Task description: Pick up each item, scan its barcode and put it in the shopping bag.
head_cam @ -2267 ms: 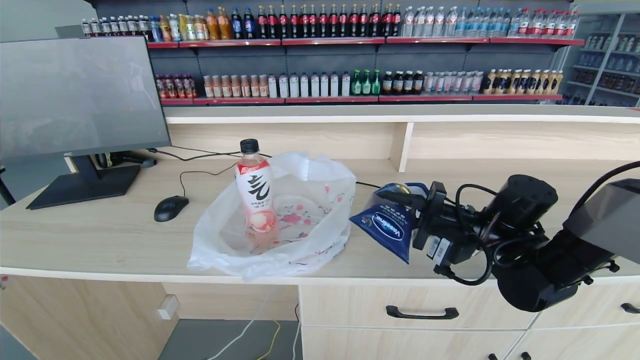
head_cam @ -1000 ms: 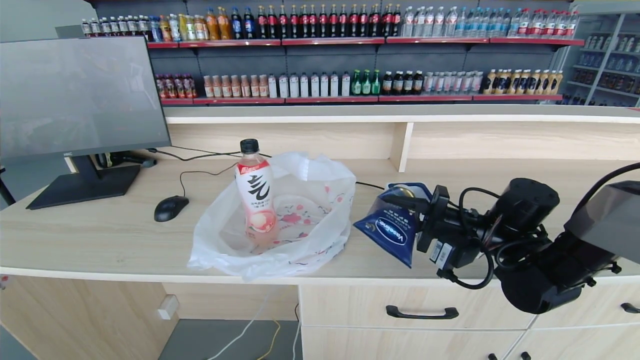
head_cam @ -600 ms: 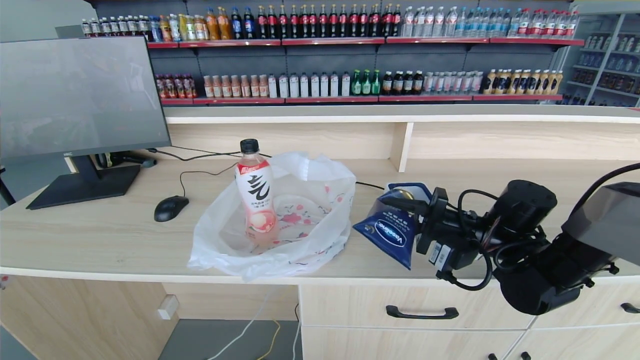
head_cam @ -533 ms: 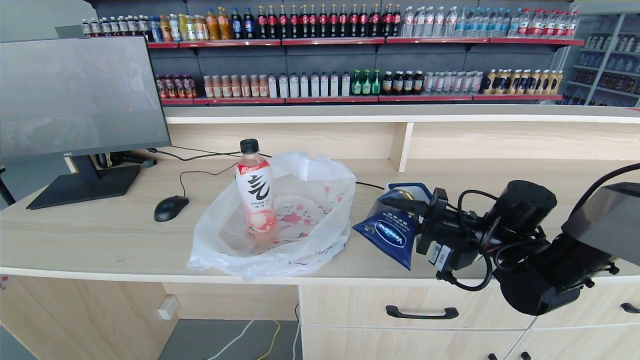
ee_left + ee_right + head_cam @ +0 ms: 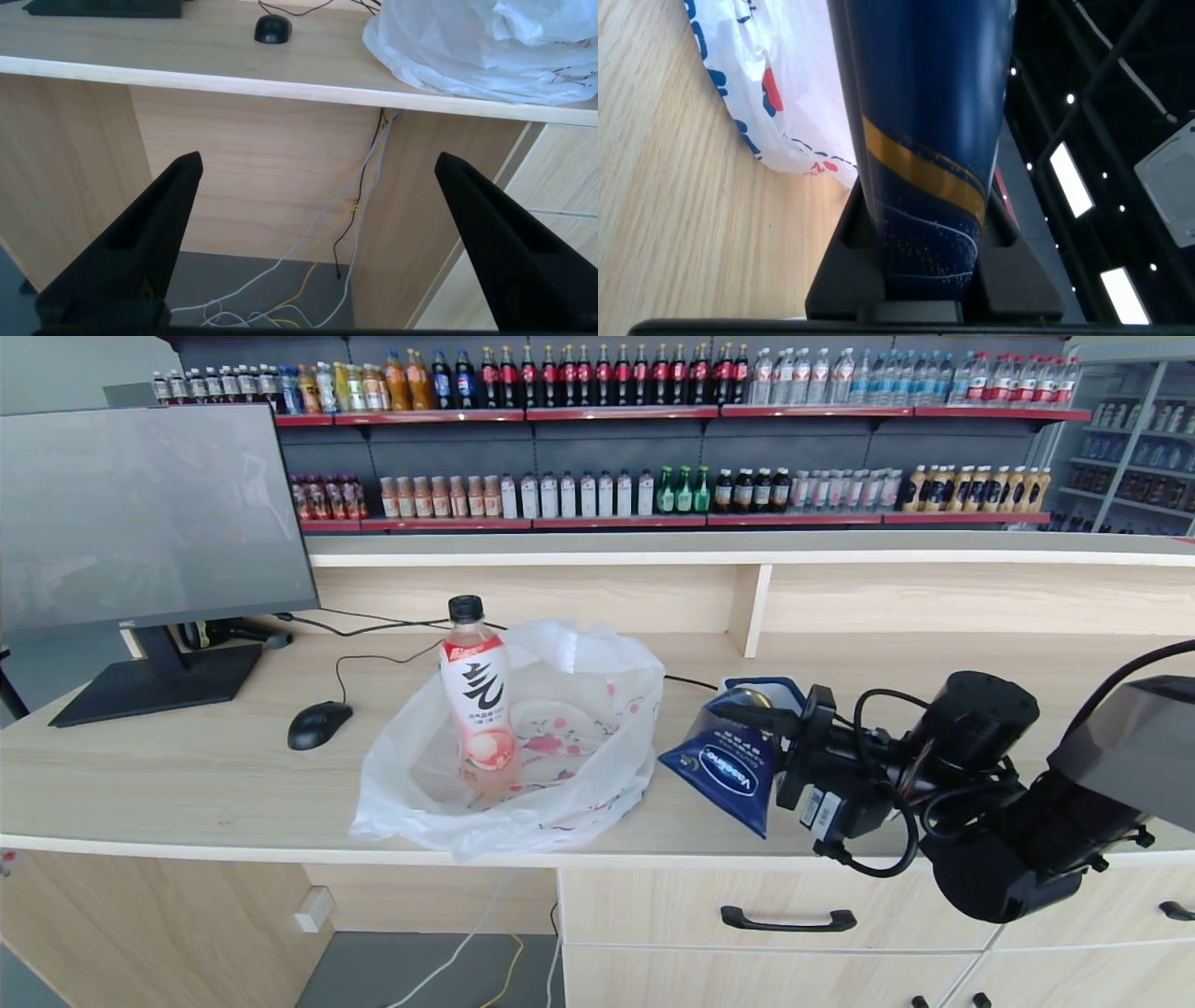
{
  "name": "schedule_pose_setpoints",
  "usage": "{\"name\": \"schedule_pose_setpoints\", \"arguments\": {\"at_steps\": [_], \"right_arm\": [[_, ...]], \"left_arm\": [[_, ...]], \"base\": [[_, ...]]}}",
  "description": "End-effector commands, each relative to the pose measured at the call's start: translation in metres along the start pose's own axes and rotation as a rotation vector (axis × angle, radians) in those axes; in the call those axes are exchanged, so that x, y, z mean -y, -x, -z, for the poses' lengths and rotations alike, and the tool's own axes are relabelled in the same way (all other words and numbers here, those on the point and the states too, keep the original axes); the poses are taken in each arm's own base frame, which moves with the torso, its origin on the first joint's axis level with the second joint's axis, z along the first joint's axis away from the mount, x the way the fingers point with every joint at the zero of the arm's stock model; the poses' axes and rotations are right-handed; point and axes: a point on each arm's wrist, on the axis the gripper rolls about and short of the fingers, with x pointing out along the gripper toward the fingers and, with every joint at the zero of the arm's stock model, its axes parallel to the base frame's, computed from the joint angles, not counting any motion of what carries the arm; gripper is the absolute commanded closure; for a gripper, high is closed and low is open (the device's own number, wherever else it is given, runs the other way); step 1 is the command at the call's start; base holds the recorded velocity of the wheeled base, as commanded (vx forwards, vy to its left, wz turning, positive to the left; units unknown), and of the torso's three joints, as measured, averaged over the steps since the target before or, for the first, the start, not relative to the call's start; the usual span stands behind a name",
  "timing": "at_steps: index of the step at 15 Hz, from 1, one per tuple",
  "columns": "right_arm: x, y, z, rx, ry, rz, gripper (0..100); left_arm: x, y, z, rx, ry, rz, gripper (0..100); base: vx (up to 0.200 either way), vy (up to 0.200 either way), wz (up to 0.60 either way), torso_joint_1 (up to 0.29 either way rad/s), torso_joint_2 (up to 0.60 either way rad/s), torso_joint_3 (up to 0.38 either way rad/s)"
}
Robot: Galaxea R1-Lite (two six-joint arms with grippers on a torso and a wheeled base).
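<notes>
My right gripper [image 5: 747,709] hangs over the counter's front right part, shut on a dark blue pouch [image 5: 731,761] with a gold band. The pouch tilts, its lower corner pointing down toward the counter edge, just right of the shopping bag. In the right wrist view the blue pouch [image 5: 924,131] sits clamped between the two black fingers [image 5: 845,233]. The white plastic shopping bag [image 5: 560,784] lies open at the counter's middle, and a pink drink bottle [image 5: 481,695] stands upright in it. My left gripper [image 5: 318,243] is open and holds nothing, below the counter's front edge.
A monitor [image 5: 149,513] stands at the counter's left with a black mouse [image 5: 318,723] and cables beside it. The raised back ledge [image 5: 747,560] runs behind the bag. Drawers with a black handle [image 5: 787,921] sit under the counter. Shelves of bottles fill the wall beyond.
Over two seconds the right gripper and the blue pouch sank a little and shifted slightly right. In the last half second nothing visibly moved.
</notes>
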Motion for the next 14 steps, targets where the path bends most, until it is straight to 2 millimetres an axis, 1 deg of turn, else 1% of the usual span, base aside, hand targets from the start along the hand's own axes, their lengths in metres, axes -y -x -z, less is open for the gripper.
{"name": "schedule_pose_setpoints", "arguments": {"at_steps": [1,3,5,8,9,11,14], "right_arm": [[-0.001,0.0,0.0,0.0,-0.004,-0.003,100],[0.001,0.001,-0.002,0.003,-0.013,0.0,100],[0.008,0.0,-0.006,0.009,-0.016,0.012,100],[0.029,0.0,-0.018,0.033,-0.042,0.048,100],[0.039,0.003,-0.024,0.038,-0.036,0.064,100],[0.05,0.008,-0.033,0.043,-0.05,0.078,100],[0.081,0.016,-0.052,0.055,-0.088,0.141,100]], "left_arm": [[0.0,0.0,0.0,0.0,0.001,0.0,0],[0.0,0.0,0.0,0.0,-0.001,-0.002,0],[0.0,0.0,0.0,0.0,0.001,0.0,0],[0.0,0.0,0.0,0.0,-0.001,-0.002,0],[0.0,0.0,0.0,0.0,-0.001,0.0,0],[0.0,0.0,0.0,0.0,-0.001,0.0,0],[0.0,0.0,0.0,0.0,-0.001,-0.002,0]], "base": [[0.0,0.0,0.0,0.0,0.0,0.0],[0.0,0.0,0.0,0.0,0.0,0.0],[0.0,0.0,0.0,0.0,0.0,0.0],[0.0,0.0,0.0,0.0,0.0,0.0],[0.0,0.0,0.0,0.0,0.0,0.0],[0.0,0.0,0.0,0.0,0.0,0.0],[0.0,0.0,0.0,0.0,0.0,0.0]]}}
